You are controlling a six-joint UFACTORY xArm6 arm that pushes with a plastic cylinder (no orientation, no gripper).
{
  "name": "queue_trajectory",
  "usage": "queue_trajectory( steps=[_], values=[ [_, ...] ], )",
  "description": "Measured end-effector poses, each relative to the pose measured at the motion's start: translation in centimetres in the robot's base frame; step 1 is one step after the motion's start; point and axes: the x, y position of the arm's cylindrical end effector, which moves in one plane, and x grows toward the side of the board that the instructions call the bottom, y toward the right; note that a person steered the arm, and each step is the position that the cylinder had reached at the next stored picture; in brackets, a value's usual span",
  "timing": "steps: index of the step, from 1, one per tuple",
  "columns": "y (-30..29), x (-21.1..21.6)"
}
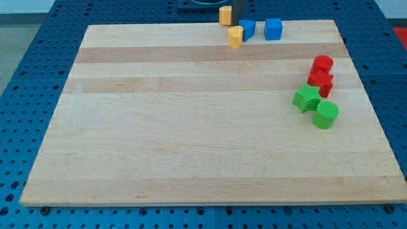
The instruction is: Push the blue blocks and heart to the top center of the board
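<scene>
Two blue blocks sit near the board's top edge, right of centre: one (247, 28) and a blue cube (273, 28) to its right. A yellow heart-like block (236, 36) touches the left blue block on its lower left. My dark rod comes down from the view's top, and my tip (239, 20) is down beside the left blue block, between it and another yellow block (225, 14) at the board's top edge.
The wooden board (191, 127) lies on a blue perforated table. At the view's right stand two red blocks (322, 64) (320, 81), a green star-like block (307, 98) and a green cylinder (325, 115), clustered together.
</scene>
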Motion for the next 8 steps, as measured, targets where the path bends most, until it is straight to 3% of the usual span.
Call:
queue_trajectory(
  steps=[2, 4, 6, 8],
  values=[
    [7.9, -0.1],
    [13.9, 3.7],
    [-6.9, 6.0],
    [-7.5, 6.3]
  ],
)
